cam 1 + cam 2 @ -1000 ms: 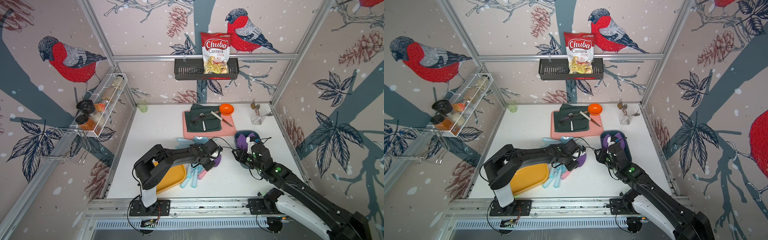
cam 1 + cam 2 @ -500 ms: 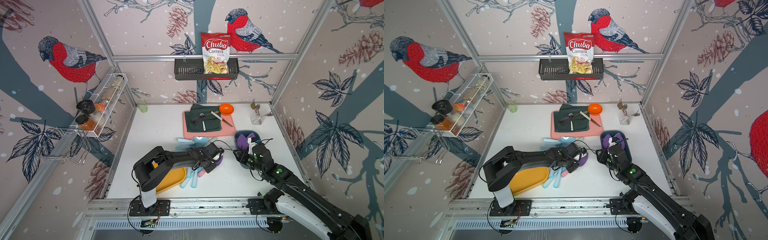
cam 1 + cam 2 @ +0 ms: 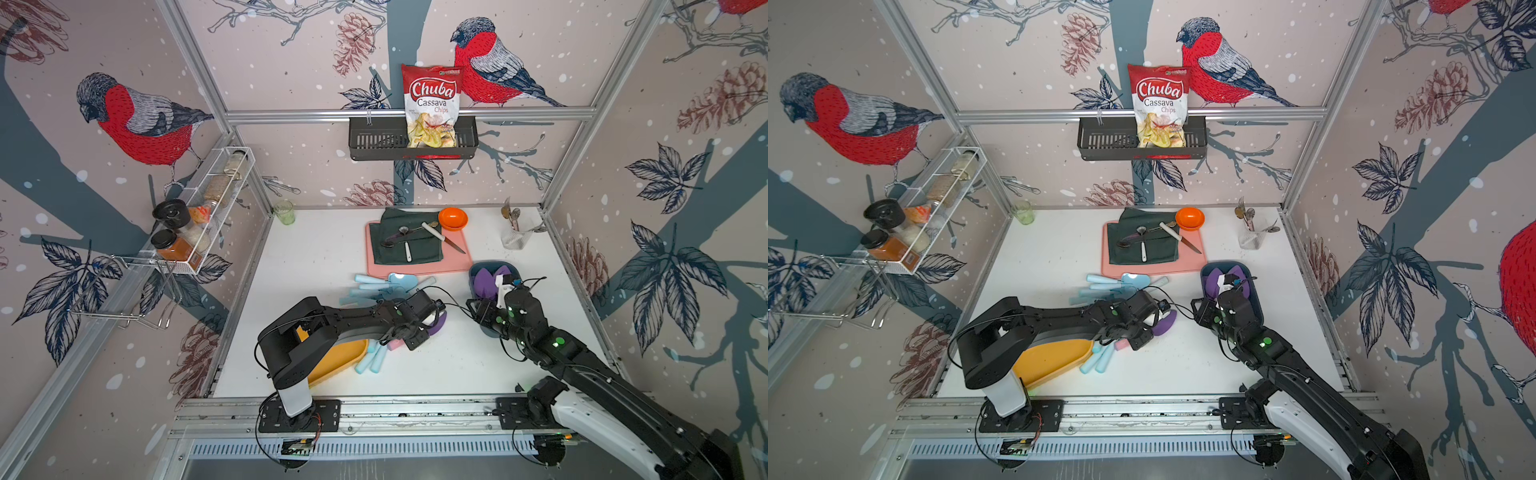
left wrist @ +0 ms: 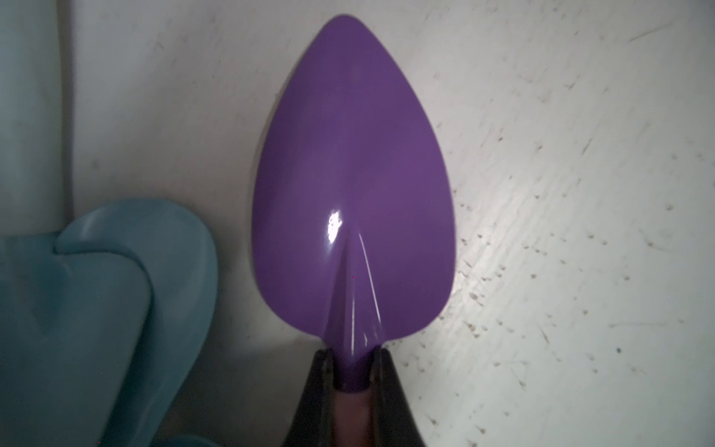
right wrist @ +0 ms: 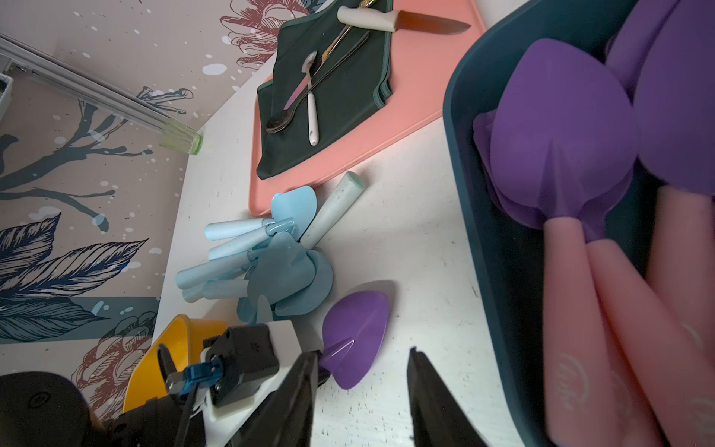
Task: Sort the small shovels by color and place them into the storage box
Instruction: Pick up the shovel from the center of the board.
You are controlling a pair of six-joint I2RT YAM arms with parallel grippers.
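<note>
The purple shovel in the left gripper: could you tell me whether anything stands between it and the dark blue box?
The table between the purple shovel and the dark blue box is bare, but the right gripper, open, hangs over that gap.

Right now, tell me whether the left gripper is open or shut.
Shut on the purple shovel: in the left wrist view the left gripper has its fingers pinching the neck from both sides.

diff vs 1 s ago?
The left gripper closed on the purple shovel at its neck; the shovel still lies on the table. The right gripper stays open and empty by the box; some of the blue shovels have shifted a little to the left.
</note>
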